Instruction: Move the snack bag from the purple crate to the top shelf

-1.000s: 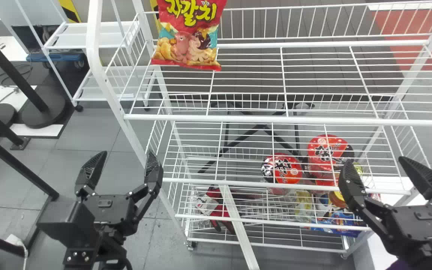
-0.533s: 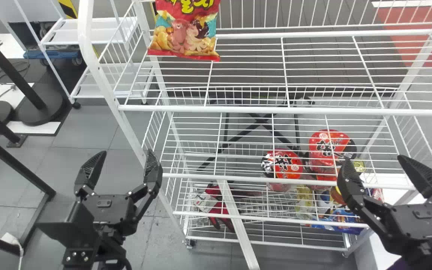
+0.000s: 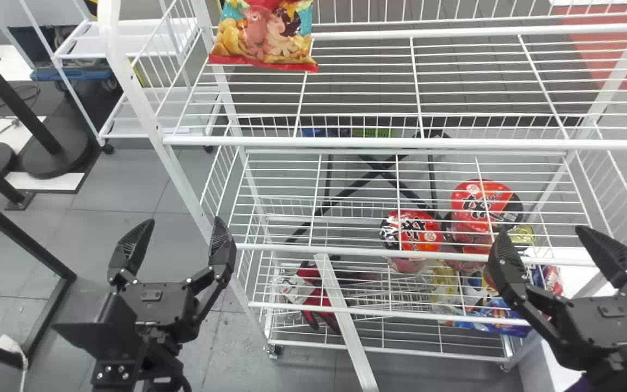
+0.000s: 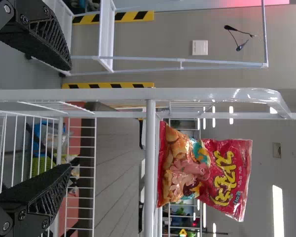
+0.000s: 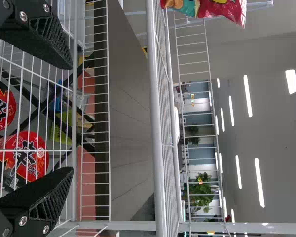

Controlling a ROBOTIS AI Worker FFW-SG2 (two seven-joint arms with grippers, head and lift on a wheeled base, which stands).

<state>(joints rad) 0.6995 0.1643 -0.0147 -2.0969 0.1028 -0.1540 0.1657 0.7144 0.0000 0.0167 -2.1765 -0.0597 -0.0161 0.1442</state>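
Note:
The red snack bag [image 3: 263,34] stands upright at the left end of the rack's top shelf [image 3: 368,87]. My left gripper [image 3: 178,239] is open with nothing between its fingers, below the bag and in front of the rack's left post. Across at the lower right, my right gripper [image 3: 545,242] is also open and holds nothing. In the left wrist view the snack bag [image 4: 204,170] rests on the shelf, clear of the left gripper [image 4: 69,118]. The right wrist view has the right gripper [image 5: 71,116] open and part of the snack bag [image 5: 207,7].
Red-lidded cups [image 3: 411,231] and blue snack packs [image 3: 493,316] lie low in the white wire rack. A white bar [image 3: 346,326] slants out of its front. Black poles [image 3: 14,239] stand at the left, and a white surface [image 3: 555,348] lies at the lower right.
The rack and the snack bag have shifted upward in the head view, while both grippers stay at nearly the same place, still open.

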